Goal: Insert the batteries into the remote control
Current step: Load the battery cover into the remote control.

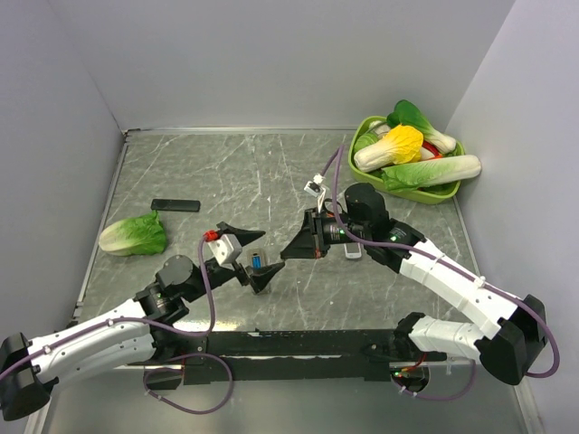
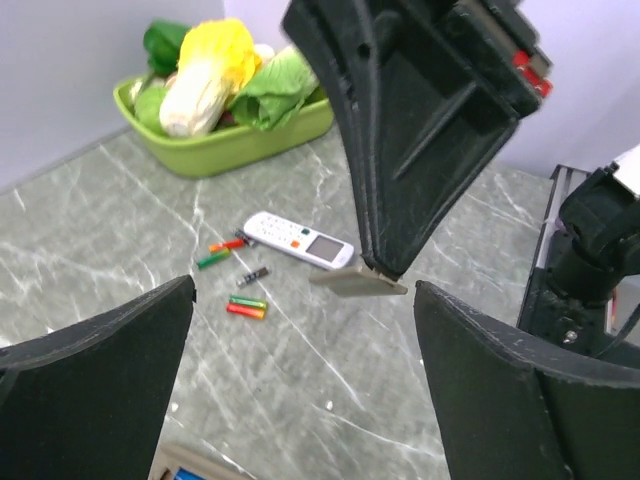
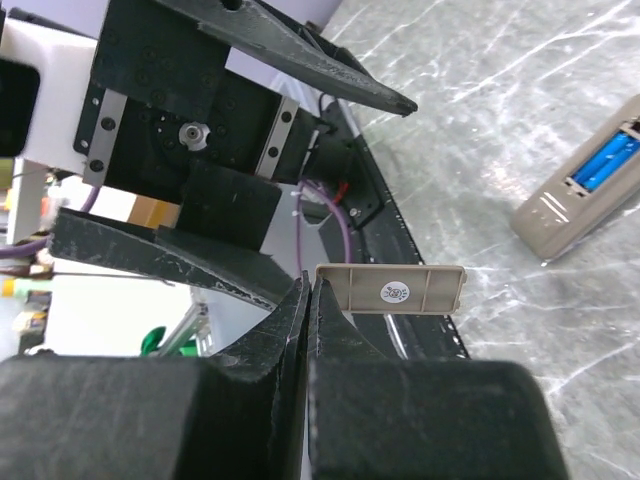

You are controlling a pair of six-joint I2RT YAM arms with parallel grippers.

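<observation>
The remote control [image 1: 255,264] lies back up on the table, its blue recess open; it also shows in the right wrist view [image 3: 590,190] and at the bottom edge of the left wrist view [image 2: 185,468]. My left gripper [image 1: 264,253] is open and empty, its fingers [image 2: 95,380] spread either side above the remote. My right gripper [image 1: 288,254] is shut on the beige battery cover [image 3: 392,290], held in the air just right of the remote. Green, red and orange batteries [image 2: 246,307] lie loose on the table, with more [image 2: 225,250] beyond them.
A wider white remote [image 2: 298,240] lies past the batteries, under the right arm [image 1: 353,251]. A green basket [image 1: 445,192] of vegetables stands at the back right. A flat black bar [image 1: 175,205] and a lettuce [image 1: 133,235] lie at the left.
</observation>
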